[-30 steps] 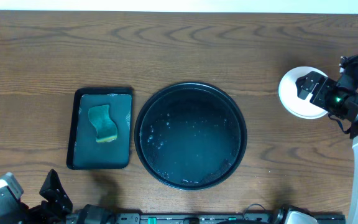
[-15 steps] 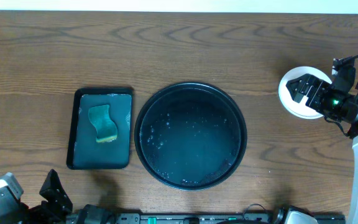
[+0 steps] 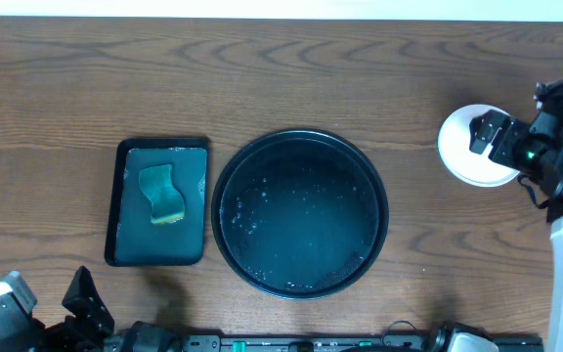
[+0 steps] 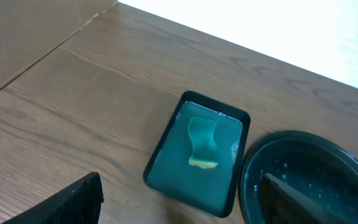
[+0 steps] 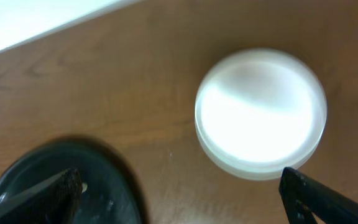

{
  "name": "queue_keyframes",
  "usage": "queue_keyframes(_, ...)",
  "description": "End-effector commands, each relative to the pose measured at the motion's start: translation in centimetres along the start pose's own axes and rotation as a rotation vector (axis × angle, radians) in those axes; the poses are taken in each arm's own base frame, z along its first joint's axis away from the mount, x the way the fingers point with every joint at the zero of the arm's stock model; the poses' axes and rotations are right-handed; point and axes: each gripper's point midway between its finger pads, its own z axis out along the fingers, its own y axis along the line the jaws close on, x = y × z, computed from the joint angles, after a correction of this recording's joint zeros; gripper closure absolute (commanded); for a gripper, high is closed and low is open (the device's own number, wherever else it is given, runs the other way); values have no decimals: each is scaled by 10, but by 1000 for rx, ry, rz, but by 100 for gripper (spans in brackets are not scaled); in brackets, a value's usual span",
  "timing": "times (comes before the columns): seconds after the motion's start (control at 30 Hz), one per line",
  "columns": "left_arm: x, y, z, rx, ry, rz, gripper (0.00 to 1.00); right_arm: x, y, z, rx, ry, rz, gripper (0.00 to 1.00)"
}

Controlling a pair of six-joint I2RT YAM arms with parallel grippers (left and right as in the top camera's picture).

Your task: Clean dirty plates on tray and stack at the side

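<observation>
Overhead, from the left: the left fingers hang spread and empty at the near-left corner of the counter; the small rectangular tray holds a sponge; beside it the round black tray is wet and carries 0 plates; the plates sit stacked on bare wood well to its right, a white one on top, their count hidden; the right fingers hover over the stack, spread wide, gripping nothing. By their look, each plate is stiff, light, shallow, probably slick from washing and chippable if dropped; the rim is the place to pinch, 1 finger above and 1 beneath the lip, since the flat face offers no hold.
</observation>
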Motion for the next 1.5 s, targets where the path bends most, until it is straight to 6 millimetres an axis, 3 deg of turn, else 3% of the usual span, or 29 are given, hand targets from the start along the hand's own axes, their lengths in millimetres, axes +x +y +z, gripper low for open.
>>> queue_keyframes(0.0,-1,2,1,-12,-1,13,20,-20,29,-34,-4,-196,-247,1)
queue_keyframes(0.1,-1,2,1,-12,-1,13,20,-23,62,-55,-61,-391,-437,1)
queue_keyframes(0.17,-1,2,1,-12,-1,12,20,-17,73,-67,-92,-509,-483,1)
queue_keyframes(0.3,-1,2,1,-13,-1,13,20,5,76,-88,-146,-700,-436,1)
queue_keyframes(0.47,-1,2,1,-12,-1,12,20,44,66,-96,-200,-846,-354,1)
queue_keyframes(0.7,-1,2,1,-12,-1,12,20,82,55,-91,-242,-942,-305,1)
queue_keyframes(1.2,-1,2,1,-12,-1,12,20,103,54,-73,-270,-940,-293,1)
queue_keyframes(1.47,-1,2,1,-13,-1,13,20,125,39,-37,-216,-818,-264,1)
